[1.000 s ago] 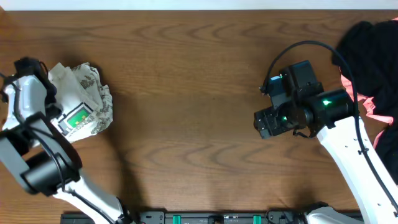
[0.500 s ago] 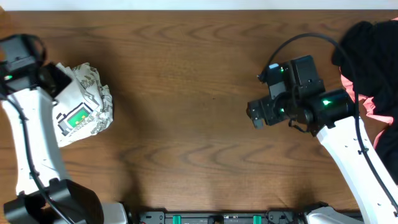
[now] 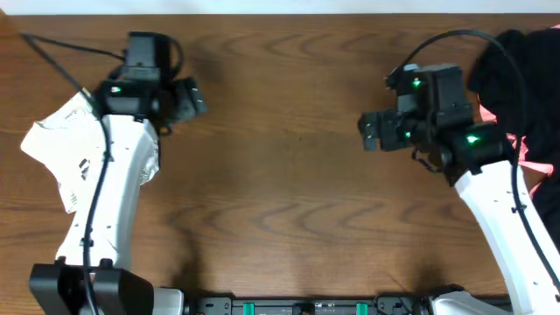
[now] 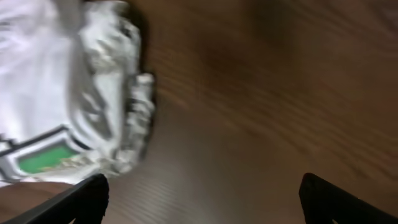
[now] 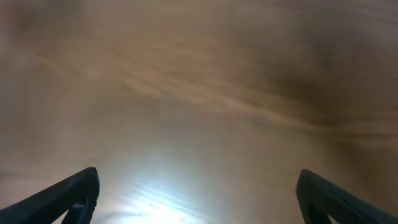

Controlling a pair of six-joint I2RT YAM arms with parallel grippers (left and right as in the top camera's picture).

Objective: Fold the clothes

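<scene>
Overhead: the folded white T-shirt (image 3: 45, 156) lies on the wooden table (image 3: 280, 201), and everything here is placed from it. A second ago the left arm (image 3: 109, 201) was curled on the shirt's outer side and the green print was plain to see. Now the arm runs straight across the bundle and covers most of it, print included. The left gripper (image 3: 194, 98) has swung to the far side of the shirt, just past its upper corner, over bare wood and pointing away from it. The right gripper (image 3: 366, 133) hangs well apart from the shirt, across the table; it has shifted a little toward the table's far edge since the earlier picture. Beyond it, farthest from the shirt, the black garment (image 3: 525, 66) sits heaped with a coral-pink garment (image 3: 535, 157) showing beneath, both as they were.

Left wrist: the picture is blurred. The white T-shirt (image 4: 43, 81) fills the left part, its green print (image 4: 42, 160) showing low down, and a grey-patterned leaf-print garment (image 4: 134, 99) is bunched along its edge. The left gripper (image 4: 202, 196) is off to the side of the bundle, fingers (image 4: 84, 199) spread wide with only wood between them.

Right wrist: only blurred wood with a bright glare, no shirt in sight. The right gripper (image 5: 199, 193) has its fingers (image 5: 71, 193) wide apart and empty.
</scene>
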